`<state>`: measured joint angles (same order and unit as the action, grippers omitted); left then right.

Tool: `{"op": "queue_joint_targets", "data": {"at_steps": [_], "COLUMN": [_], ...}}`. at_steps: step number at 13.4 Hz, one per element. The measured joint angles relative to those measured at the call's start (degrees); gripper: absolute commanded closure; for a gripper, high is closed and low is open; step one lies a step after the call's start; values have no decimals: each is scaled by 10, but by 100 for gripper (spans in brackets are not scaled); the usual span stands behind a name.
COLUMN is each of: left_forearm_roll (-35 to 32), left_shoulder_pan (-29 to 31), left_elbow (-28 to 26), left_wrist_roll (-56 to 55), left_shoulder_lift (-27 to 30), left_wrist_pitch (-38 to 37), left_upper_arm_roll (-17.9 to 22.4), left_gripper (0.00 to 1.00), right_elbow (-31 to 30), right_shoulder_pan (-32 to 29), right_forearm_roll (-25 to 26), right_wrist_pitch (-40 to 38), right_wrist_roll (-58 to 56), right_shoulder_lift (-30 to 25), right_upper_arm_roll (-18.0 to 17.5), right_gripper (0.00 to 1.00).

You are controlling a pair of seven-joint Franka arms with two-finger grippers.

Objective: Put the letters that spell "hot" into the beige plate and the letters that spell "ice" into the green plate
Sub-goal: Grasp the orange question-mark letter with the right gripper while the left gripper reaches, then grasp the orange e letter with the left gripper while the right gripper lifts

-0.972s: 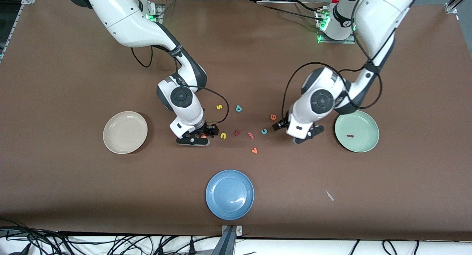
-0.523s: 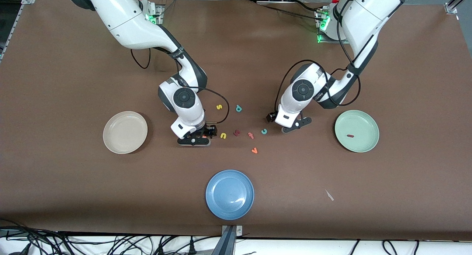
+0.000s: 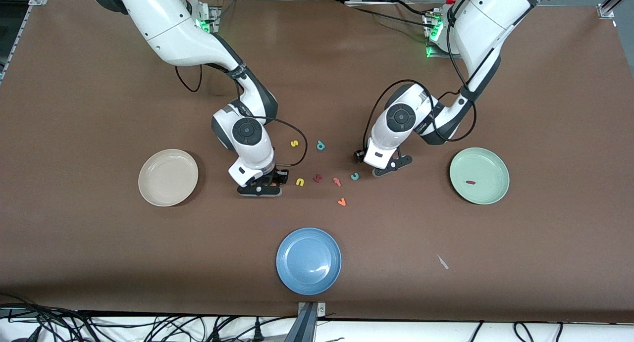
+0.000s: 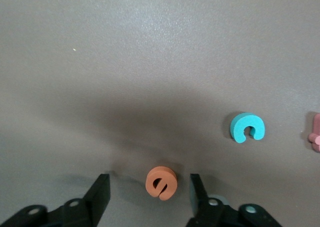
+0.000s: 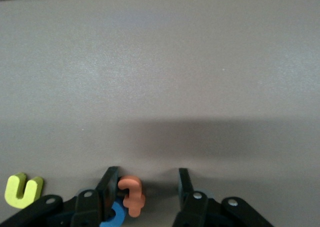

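Between open fingers on the desk (image 3: pixel 99 243) | left hand (image 4: pixel 150 199): orange e (image 4: pixel 161 182) | right hand (image 5: pixel 145 192): orange t (image 5: pixel 132 194), touching one finger (image 5: pixel 108 186)

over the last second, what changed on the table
The left gripper swung from beside the green plate toward the table's middle and came down around the orange e, fingers narrowing, not yet touching. The right gripper stayed low, narrowing around the orange t. Plates, the dark red i and loose letters stayed put.

Brown-covered table (image 3: pixel 99 84), cables (image 3: pixel 99 327) along its near edge
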<state>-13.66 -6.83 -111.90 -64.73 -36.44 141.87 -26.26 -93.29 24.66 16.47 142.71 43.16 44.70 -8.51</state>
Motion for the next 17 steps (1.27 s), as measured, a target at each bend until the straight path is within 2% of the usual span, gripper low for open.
{"op": "queue_joint_targets", "data": {"at_steps": [3,5,10,12,13,17], "left_forearm_roll": [0,0,0,0,0,0], "left_shoulder_pan": [0,0,0,0,0,1], "left_elbow": [5,8,9,9,10,13], "left_wrist_roll": [-1,-2,-5,-6,-8,-13], "left_shoulder_lift": [-6,-10,-9,-9,-9,-9], "left_wrist_pitch": [4,4,3,3,3,1], "left_upper_arm_roll": [1,1,1,1,1,3], "left_gripper": [46,56,74,88,92,96], "right_elbow": [1,1,1,1,1,1], "right_shoulder_pan": [1,2,2,2,2,2], "right_forearm_roll": [4,5,6,6,7,9], "right_wrist_pitch": [-1,-1,-1,-1,-1,-6], "right_wrist_roll": [0,0,0,0,0,-3], "right_shoulder_lift": [-1,-2,-2,-2,-2,-4], "right_upper_arm_roll": [0,0,0,0,0,0], "right_gripper": [77,87,95,97,99,99]}}
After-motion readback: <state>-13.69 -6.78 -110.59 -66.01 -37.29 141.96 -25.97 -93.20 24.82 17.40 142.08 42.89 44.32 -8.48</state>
